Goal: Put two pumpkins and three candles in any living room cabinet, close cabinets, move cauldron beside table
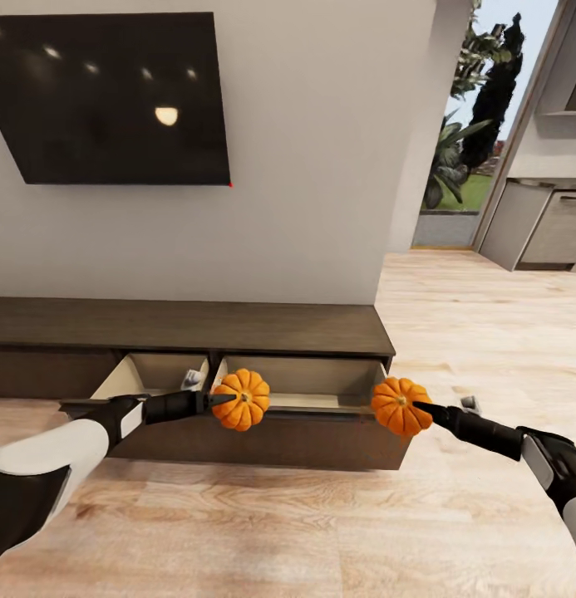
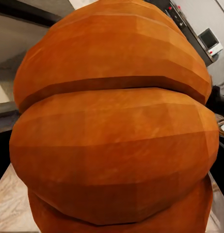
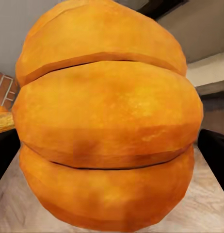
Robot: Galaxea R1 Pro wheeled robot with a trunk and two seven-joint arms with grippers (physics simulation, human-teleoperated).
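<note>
Each of my grippers holds a bright orange ribbed pumpkin. The left gripper [image 1: 225, 400] is shut on the left pumpkin [image 1: 241, 399], held over the front edge of the open right drawer [image 1: 308, 382] of the low dark brown cabinet [image 1: 188, 325]. The right gripper [image 1: 420, 409] is shut on the right pumpkin [image 1: 400, 406], which hangs just past the cabinet's right front corner. Up close, the left pumpkin [image 2: 112, 126] and the right pumpkin [image 3: 107, 126] fill most of the wrist views, between the black fingers. A second drawer [image 1: 155, 375] stands open to the left. No candles are in sight.
A black TV [image 1: 113, 95] hangs on the white wall above the cabinet. Light wood plank floor [image 1: 454, 332] runs to the right toward a doorway with plants and grey kitchen cupboards [image 1: 545, 220].
</note>
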